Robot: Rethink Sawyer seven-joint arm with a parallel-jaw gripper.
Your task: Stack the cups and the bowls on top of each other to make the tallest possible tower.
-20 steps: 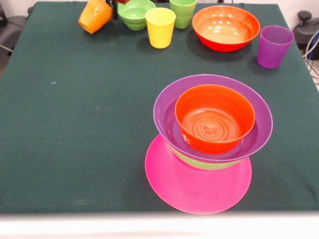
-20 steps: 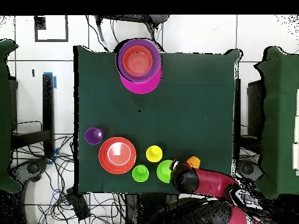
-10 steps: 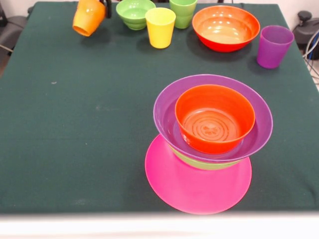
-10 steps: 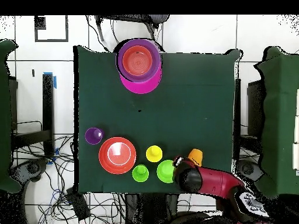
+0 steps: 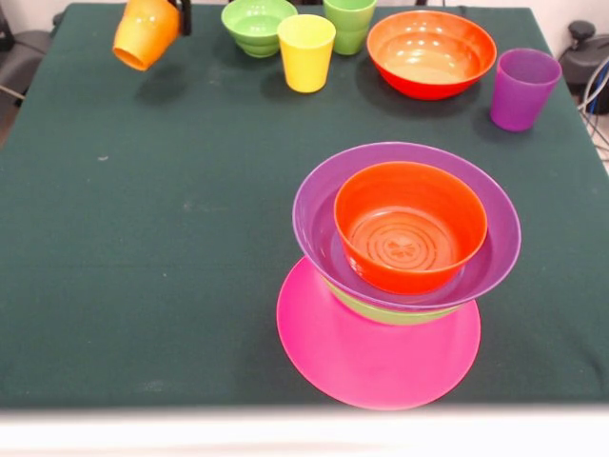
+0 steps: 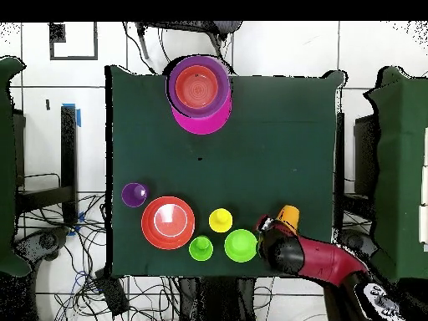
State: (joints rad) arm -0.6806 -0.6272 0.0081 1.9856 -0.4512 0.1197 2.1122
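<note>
Since earlier frames the orange cup (image 5: 145,31) moved left in the front view, away from the ribbed green bowl (image 5: 257,25), carried tilted and lifted, shadow under it on the tabletop (image 5: 143,238). End effector (image 6: 269,226) pinching the orange cup; only a black bit of it shows at the top edge in front view. Overhead, the cup sits at about 1 o'clock of the arm's (image 6: 313,260) wrist, near the tabletop's right edge.

Tower (image 5: 404,276) at 5 o'clock in front view, close to the near edge: pink plate (image 5: 371,357) at base, light green bowl (image 5: 390,313), purple bowl (image 5: 328,224), orange-red bowl (image 5: 409,224) on top. Well apart from the cup.

Far edge row: yellow cup (image 5: 305,52), green cup (image 5: 349,24), second orange-red bowl (image 5: 431,52), purple cup (image 5: 521,88) near right edge.

Open room: whole left and middle of the tabletop.
</note>
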